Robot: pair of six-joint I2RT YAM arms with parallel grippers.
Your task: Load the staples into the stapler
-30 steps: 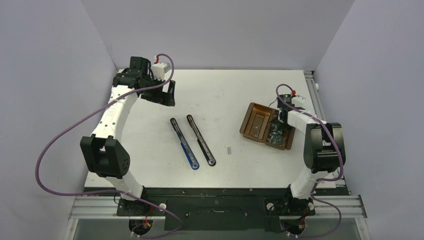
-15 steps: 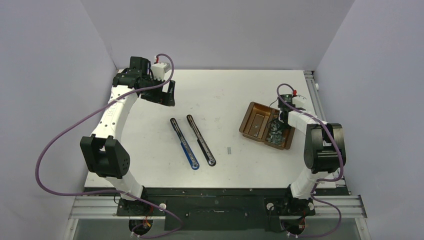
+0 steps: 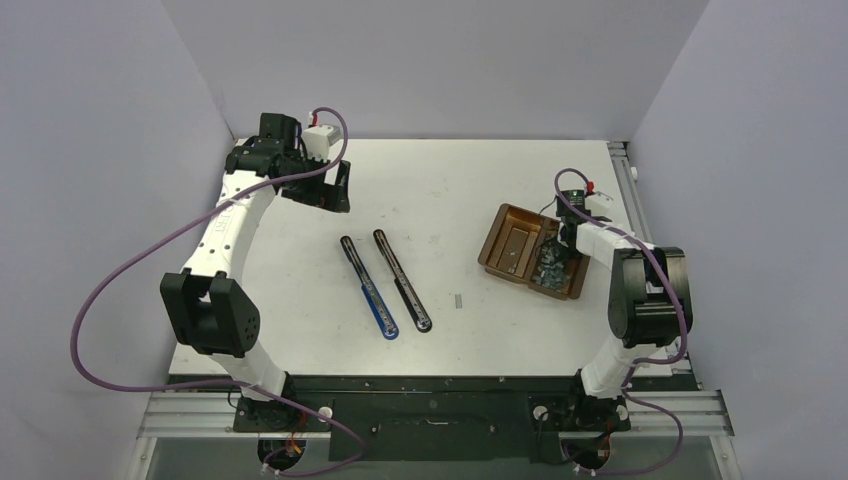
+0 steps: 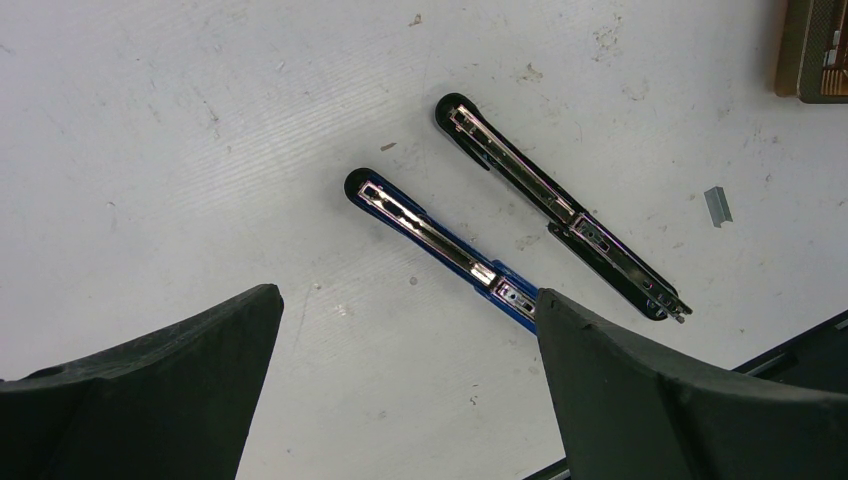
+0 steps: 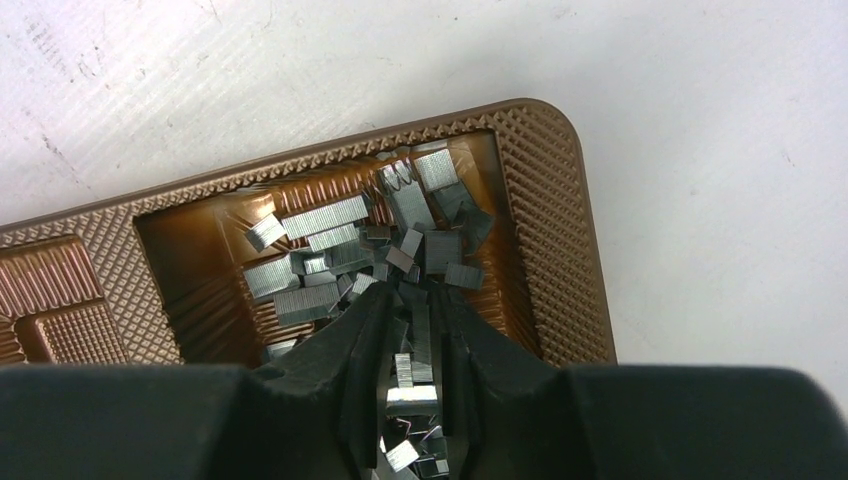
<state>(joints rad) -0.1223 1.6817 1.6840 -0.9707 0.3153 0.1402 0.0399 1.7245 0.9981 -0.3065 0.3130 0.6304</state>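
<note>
Brown tray (image 5: 545, 200) | staples (image 5: 325, 218) between jaws of right gripper (image 5: 412, 310) (grip unclear)

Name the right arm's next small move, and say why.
Probably lift the right gripper straight up slightly: its fingers sit nearly closed in the tray, with staples between them. A small rise would show whether the grip holds.

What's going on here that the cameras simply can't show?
Right wrist view: whether the right jaws actually pinch a strip; the fingers are sunk in the staples.
Top view: the staples in the brown tray are too small, partly under the right arm.
Left wrist view: the blue stapler's lower end is behind a left finger; the tray is cut by the corner.
</note>
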